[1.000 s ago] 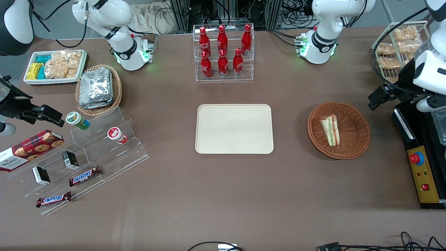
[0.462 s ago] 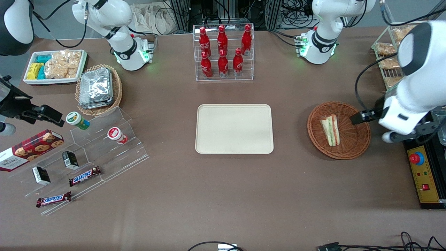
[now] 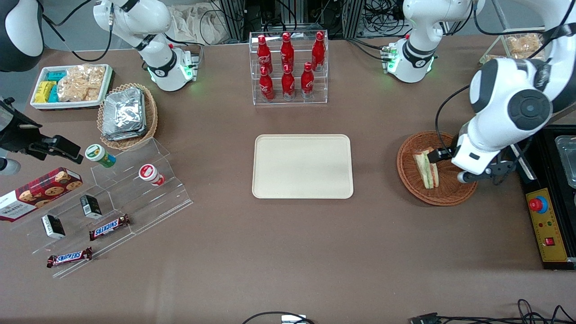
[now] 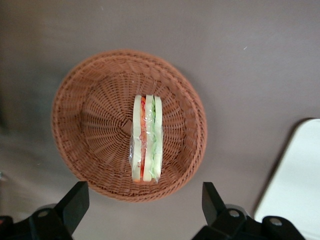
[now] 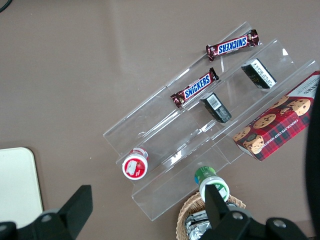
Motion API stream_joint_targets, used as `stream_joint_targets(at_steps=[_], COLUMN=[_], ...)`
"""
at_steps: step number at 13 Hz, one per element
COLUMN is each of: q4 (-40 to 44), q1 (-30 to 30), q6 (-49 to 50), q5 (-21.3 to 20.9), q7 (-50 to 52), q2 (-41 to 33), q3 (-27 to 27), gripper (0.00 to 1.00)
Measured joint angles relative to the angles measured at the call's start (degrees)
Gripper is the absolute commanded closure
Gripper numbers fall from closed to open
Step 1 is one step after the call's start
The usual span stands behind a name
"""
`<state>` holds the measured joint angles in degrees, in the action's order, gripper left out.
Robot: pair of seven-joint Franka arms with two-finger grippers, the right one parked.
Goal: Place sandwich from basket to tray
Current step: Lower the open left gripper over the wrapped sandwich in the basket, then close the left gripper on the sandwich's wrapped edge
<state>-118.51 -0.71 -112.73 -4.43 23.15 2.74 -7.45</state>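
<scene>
We saw the sandwich (image 4: 146,138) standing upright in the middle of the basket (image 4: 75,120), wrapped in clear film, its white bread and green and red-orange layers showing edge-on. Our gripper (image 4: 145,205) hovered above the basket, its two dark fingers (image 4: 75,200) spread wide apart and clear of the sandwich, clasping nothing. The tray (image 3: 302,166) sat bare at the table's centre, well apart from the basket, which lay toward the working arm's end.

We see our gripper (image 3: 443,156) over the basket (image 3: 436,195), beside the sandwich (image 3: 425,168); the tray (image 3: 302,166) lies mid-desk (image 3: 288,252).
</scene>
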Motion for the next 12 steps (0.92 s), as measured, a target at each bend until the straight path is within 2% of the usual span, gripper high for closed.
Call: stream_joint_targets(at_steps=[2,5,8,10,11,12], q4=[-8.7,-16.5,-20.4,-20.7,-20.7,-20.7], q1=[0.2,1.1,1.7,1.9,2.2,2.5], q6=[-10.5,-20.4,-26.4,-27.2,-27.6,-27.8], q5=[0.0,0.0,-0.2,-1.0,-1.3,-1.6], q7=[0.0,0.0,-0.2,-0.2,-0.2,-0.2], q2=[-0.3,0.6,2.1,2.9,3.4,3.8], q3=[0.1,0.2,0.3,0.3,0.4,0.4], gripper=[0.00,0.01,0.03,0.08,0.29,0.88])
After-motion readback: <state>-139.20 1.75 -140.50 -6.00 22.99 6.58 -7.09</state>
